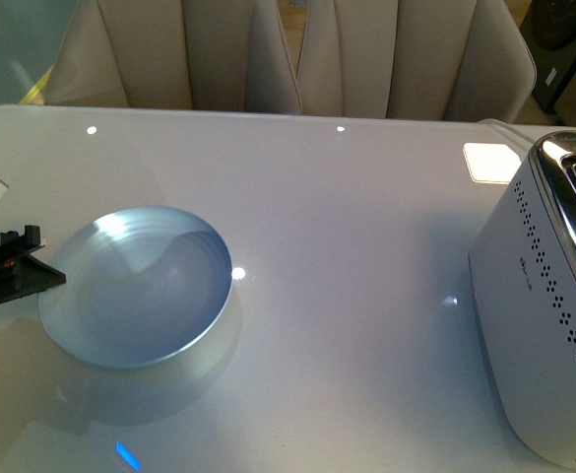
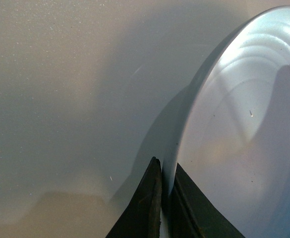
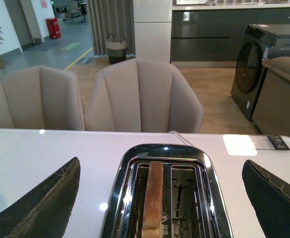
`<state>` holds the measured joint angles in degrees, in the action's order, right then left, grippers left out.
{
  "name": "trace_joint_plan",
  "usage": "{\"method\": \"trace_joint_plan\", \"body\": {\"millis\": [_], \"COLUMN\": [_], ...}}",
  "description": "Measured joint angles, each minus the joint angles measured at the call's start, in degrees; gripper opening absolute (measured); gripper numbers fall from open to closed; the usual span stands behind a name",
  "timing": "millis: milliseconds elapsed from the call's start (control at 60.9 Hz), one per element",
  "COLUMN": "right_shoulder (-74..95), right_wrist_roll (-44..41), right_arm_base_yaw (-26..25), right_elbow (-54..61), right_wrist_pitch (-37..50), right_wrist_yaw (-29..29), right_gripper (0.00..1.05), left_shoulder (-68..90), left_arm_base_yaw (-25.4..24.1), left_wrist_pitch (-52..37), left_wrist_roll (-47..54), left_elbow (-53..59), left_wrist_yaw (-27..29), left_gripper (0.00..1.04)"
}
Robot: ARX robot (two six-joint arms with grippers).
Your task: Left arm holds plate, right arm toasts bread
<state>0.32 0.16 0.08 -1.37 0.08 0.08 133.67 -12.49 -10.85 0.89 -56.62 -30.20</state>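
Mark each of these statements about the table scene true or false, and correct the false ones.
1. The left hand pinches the rim of the round pale blue plate. True.
2. The slice of brown bread lies on the plate. False: it stands in a slot of the white and chrome toaster, and the plate is bare.
3. The right hand is shut on the bread. False: its fingers are spread wide apart above the toaster, touching nothing.
4. The toaster's second slot holds no bread. True.
5. The toaster stands on the robot's left side of the white table. False: it stands on the right, and the plate on the left.
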Motion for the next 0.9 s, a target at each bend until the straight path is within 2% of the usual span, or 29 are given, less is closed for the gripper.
{"method": "trace_joint_plan", "body": {"millis": [477, 904], "right_shoulder": [0.00, 0.00], "right_wrist_roll": [0.02, 0.00], "right_arm_base_yaw": [0.00, 0.00], "right_elbow": [0.00, 0.00], "right_wrist_pitch": [0.00, 0.00], "right_wrist_yaw": [0.00, 0.00], "right_gripper": [0.96, 0.96], "left_shoulder": [2.78, -0.98], "left_arm_base_yaw": [-0.52, 0.68], "left_wrist_pitch": [-0.24, -3.80], "left_wrist_roll": [1.95, 0.92], "left_elbow": [0.70, 2.36], "left_wrist_yaw": [2.01, 1.22], "left_gripper": [0.04, 0.71]}}
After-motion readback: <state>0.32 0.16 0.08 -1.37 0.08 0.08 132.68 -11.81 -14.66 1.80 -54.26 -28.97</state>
